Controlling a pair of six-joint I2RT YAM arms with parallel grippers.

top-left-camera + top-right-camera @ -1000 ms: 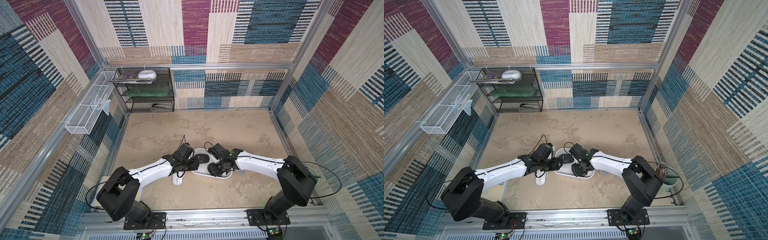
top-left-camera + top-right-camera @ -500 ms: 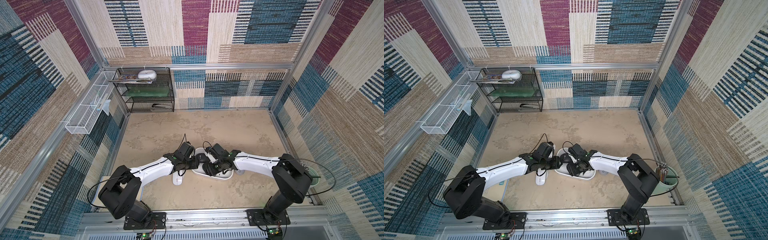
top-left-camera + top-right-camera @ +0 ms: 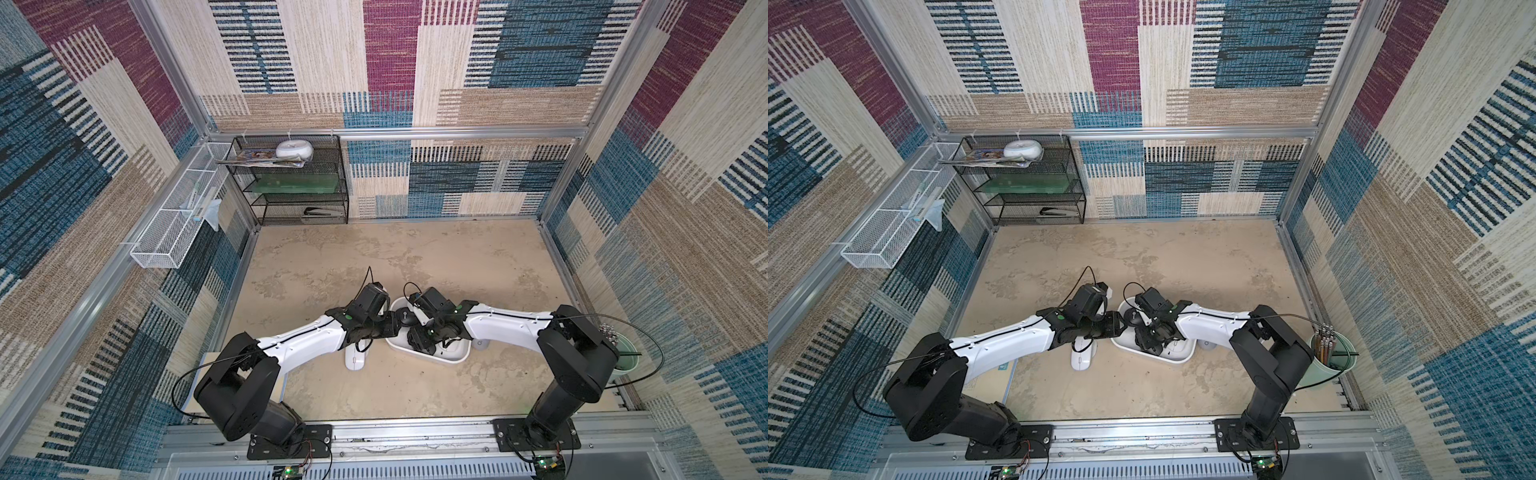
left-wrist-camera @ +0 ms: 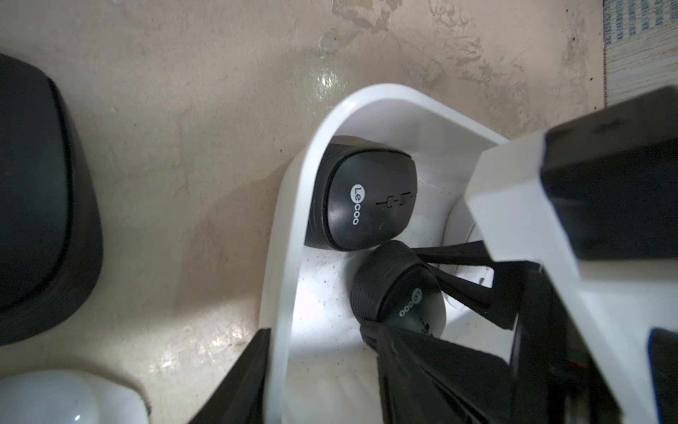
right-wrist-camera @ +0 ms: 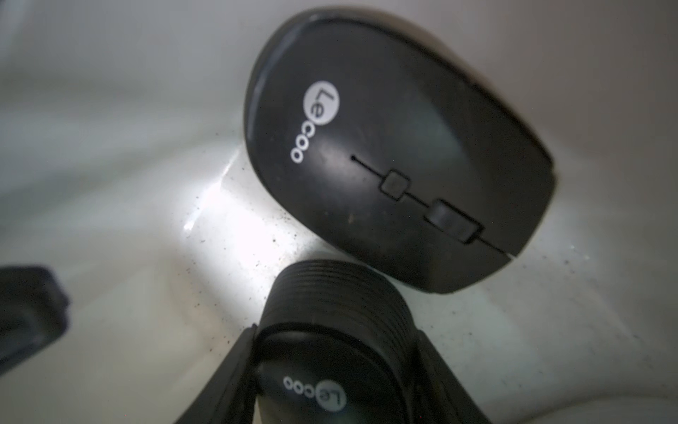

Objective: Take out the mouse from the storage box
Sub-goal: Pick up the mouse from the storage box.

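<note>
"White tubs: how many were counted on the tabletop (image 3: pixel 415 257)?"

"One storage box (image 4: pixel 293 205) was seen, set toward the front of the tabletop."

"And mice?"

"Two black ones were counted inside it, touching each other. The black mouse (image 5: pixel 330 370) was grasped by the right claw (image 5: pixel 335 328), with one finger pressed to each ribbed side, down in the box. The other black mouse (image 4: pixel 367 194) was found lying against the rounded end wall. One white mouse (image 3: pixel 354 360) was seen on the tabletop just beside the box, outside it. A pale rounded shape (image 4: pixel 458 224) in the box was too hidden to be named."

"And the left claw (image 4: pixel 323 341)?"

"It was clenched over the box's end wall, with one finger placed outside and one inside."
</note>
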